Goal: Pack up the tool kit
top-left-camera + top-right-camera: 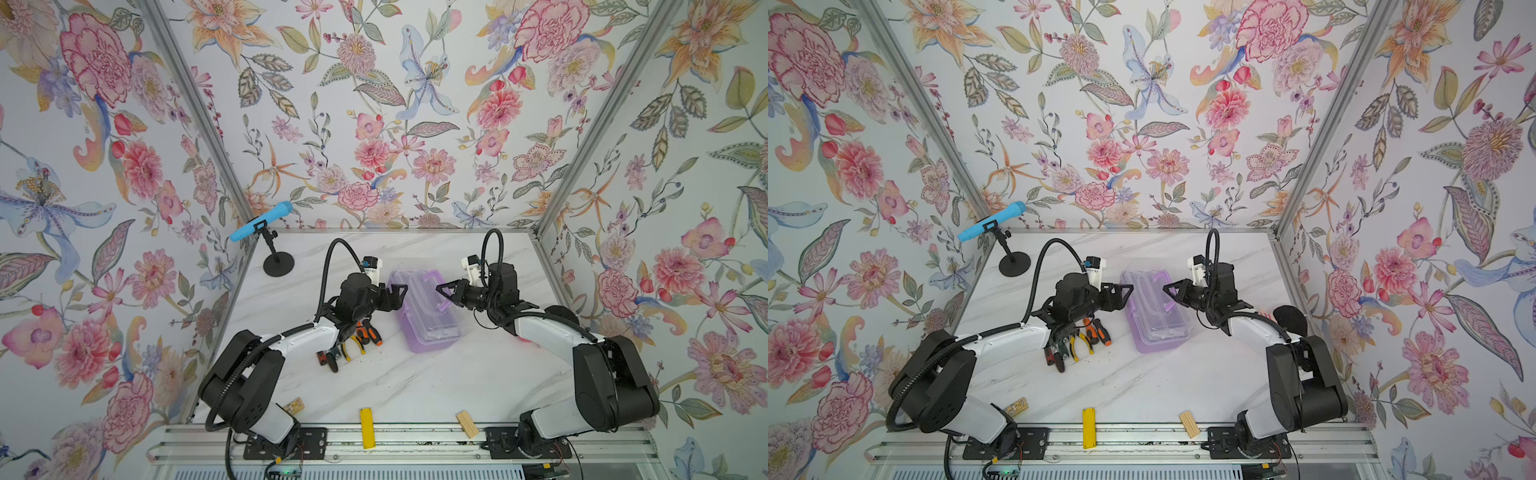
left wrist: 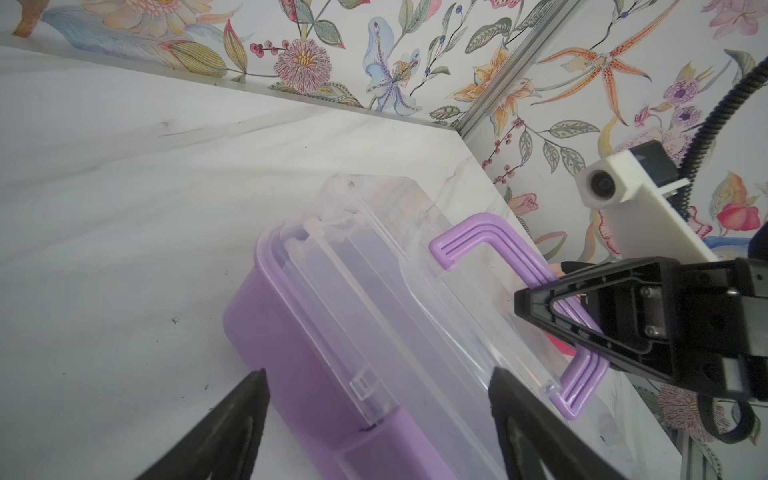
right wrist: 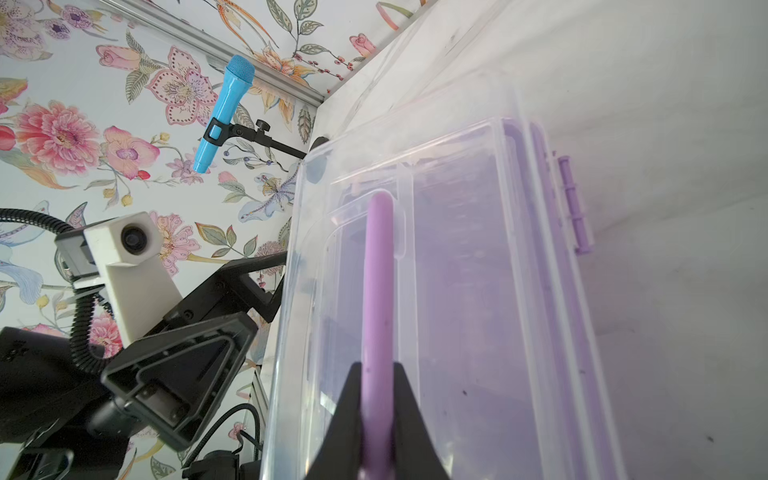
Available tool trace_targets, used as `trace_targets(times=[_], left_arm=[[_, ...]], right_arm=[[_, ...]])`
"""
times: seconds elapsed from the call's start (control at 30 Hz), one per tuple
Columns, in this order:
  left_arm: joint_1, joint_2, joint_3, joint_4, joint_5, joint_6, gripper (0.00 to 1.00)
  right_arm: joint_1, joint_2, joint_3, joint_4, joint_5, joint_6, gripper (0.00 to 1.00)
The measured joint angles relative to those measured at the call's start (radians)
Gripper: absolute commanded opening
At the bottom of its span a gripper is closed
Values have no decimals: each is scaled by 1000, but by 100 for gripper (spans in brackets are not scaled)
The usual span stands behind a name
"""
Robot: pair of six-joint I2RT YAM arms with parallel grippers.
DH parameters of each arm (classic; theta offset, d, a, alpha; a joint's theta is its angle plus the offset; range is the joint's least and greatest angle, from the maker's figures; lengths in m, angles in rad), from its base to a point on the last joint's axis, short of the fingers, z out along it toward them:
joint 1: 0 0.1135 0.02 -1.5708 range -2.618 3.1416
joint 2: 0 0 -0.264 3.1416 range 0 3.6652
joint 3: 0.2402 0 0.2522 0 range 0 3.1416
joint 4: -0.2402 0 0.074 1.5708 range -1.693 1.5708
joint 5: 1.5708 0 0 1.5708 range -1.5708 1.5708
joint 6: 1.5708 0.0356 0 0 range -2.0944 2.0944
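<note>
At the centre of the surface (image 1: 415, 386), my right pincer (image 3: 377, 370) is clamping the purple handle (image 3: 377, 270) of the tool kit (image 1: 424, 316), while my left pincer (image 1: 400, 296) is gaping open at its ten o'clock edge.

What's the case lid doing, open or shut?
Shut: the clear lid sits down on the lilac base, with the right claw pinching the purple handle. Latched or not, cannot tell.

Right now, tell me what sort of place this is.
Probably a robot data-collection booth: floral-papered walls box in a marble-look table, a left arm and a right arm sit on an aluminium rail, and a blue microphone stands in one corner.
</note>
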Motion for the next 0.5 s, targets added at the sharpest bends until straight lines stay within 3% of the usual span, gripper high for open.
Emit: trace_targets(times=[0.5], left_arm=[[-1,11,-244,412,124,-352,86]], right_arm=[[-45,9,-26,58,-24,40,0]])
